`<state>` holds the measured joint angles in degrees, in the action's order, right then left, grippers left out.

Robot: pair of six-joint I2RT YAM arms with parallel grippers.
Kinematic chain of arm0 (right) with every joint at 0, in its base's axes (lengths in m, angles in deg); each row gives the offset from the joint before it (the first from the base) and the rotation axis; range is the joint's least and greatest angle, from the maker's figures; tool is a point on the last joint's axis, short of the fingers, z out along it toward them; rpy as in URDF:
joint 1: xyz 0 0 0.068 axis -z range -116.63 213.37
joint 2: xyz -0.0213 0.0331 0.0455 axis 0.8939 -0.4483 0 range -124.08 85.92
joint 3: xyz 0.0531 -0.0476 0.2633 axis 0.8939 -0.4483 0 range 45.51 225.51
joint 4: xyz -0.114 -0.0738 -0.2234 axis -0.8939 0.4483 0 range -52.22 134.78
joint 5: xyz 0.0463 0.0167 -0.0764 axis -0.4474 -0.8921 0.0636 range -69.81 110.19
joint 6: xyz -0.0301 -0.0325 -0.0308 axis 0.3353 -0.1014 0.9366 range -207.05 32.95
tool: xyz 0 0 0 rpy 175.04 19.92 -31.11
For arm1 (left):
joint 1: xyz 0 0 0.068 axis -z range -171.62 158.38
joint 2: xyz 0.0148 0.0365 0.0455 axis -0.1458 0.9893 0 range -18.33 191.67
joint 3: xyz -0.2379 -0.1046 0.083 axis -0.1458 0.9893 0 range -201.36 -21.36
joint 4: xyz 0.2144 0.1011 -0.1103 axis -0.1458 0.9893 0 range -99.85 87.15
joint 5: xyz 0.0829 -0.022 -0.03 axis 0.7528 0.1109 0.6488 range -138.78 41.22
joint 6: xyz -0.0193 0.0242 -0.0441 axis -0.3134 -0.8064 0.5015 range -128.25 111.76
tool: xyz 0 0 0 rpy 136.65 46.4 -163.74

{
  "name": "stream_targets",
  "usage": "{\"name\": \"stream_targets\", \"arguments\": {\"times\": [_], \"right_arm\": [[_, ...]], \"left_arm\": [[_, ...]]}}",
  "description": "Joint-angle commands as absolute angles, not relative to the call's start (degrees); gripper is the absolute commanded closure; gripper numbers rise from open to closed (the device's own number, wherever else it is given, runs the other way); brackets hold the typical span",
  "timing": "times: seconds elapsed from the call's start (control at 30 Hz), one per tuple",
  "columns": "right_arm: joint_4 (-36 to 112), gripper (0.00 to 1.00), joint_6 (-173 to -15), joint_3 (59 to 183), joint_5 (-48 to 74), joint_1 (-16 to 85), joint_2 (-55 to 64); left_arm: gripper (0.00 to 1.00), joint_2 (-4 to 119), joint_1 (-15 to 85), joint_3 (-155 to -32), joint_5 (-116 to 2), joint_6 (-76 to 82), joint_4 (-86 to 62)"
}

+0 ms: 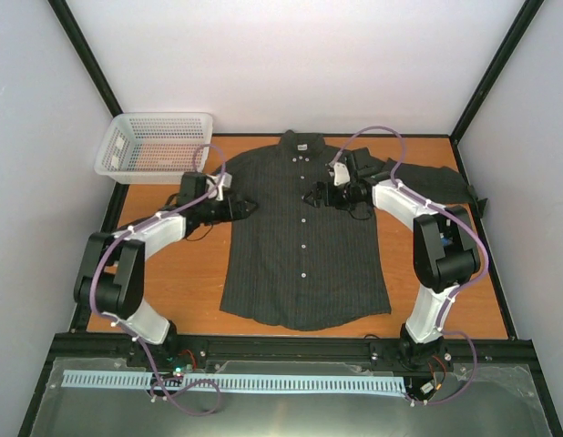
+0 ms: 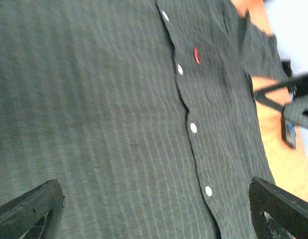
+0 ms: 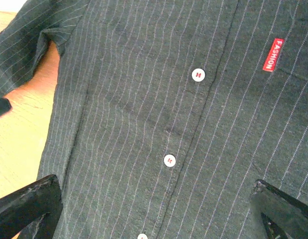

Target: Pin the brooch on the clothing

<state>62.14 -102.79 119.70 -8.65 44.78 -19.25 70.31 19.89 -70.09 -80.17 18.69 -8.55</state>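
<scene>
I hover both arms over the dark charcoal pinstriped collared shirt (image 1: 304, 264), which lies flat mid-table. The left gripper (image 1: 248, 208) and right gripper (image 1: 312, 194) both gape, empty. I see no brooch, so finding it likely comes next. The table is orange wood (image 1: 186, 282), with a white mesh basket (image 1: 154, 146) far left and pale walls around.

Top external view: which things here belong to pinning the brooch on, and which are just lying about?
Job: pinstriped shirt, laid flat; left pincer and right pincer, both open over it. No brooch visible.
Lying about: white mesh basket at the far left corner of the table.
</scene>
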Motion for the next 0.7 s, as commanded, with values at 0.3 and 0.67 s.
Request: {"name": "stream_targets", "arguments": {"times": [0.3, 0.67], "right_arm": [[63.11, 0.00, -103.91, 114.81, -2.47, 44.38, -19.20], [64.30, 0.00, -103.60, 105.20, 1.18, 44.38, -15.32]], "left_arm": [[0.00, 80.40, 27.68, -77.68, -83.60, 11.90, 1.77], [0.00, 81.37, 27.80, -75.24, -80.96, 15.62, 9.33]]}}
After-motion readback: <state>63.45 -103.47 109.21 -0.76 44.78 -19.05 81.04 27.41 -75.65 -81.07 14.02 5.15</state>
